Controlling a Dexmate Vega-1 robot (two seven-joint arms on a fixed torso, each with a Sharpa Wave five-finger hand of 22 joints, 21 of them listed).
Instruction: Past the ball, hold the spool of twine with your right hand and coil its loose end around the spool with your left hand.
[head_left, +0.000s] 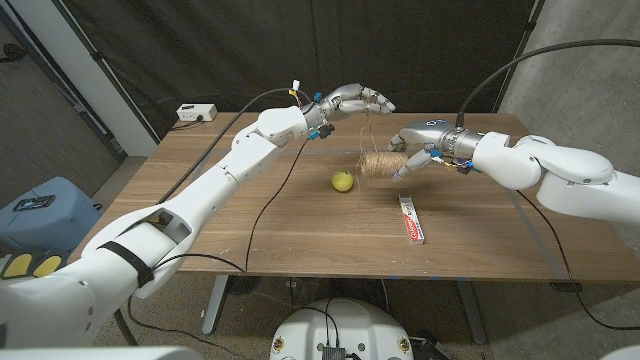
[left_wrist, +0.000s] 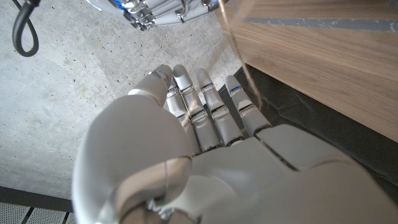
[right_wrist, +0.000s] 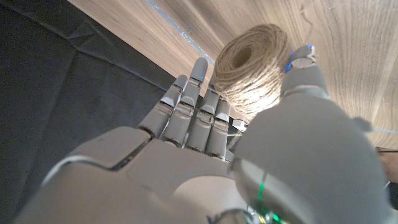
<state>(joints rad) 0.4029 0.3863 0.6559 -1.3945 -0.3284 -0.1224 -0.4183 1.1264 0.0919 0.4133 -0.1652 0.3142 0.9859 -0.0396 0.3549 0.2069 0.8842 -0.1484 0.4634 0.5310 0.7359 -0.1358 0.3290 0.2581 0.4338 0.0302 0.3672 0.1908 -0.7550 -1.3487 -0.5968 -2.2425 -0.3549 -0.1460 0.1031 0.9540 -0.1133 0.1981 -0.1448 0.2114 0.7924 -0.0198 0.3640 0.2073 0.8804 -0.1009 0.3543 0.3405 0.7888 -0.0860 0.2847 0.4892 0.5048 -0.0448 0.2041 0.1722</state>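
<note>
Spool (head_left: 379, 166) clamped in right hand (head_left: 420, 143) fingers; left hand (head_left: 352, 100) fingers pinch twine end (head_left: 366, 135); no legible labels.

A red-and-white toothpaste box (head_left: 411, 219) lies flat on the wooden table (head_left: 300, 230), toward its near right part. On the far left corner sits a white power strip (head_left: 196, 112). Left of the table stands a blue-grey bin (head_left: 45, 205), with a dark curtain (head_left: 250, 50) hanging behind.

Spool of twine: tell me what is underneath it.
The tan spool of twine is in the air above the brown wooden table, the right hand holding it, one strand rising to the left hand. Beneath the spool is air, then the table.
</note>
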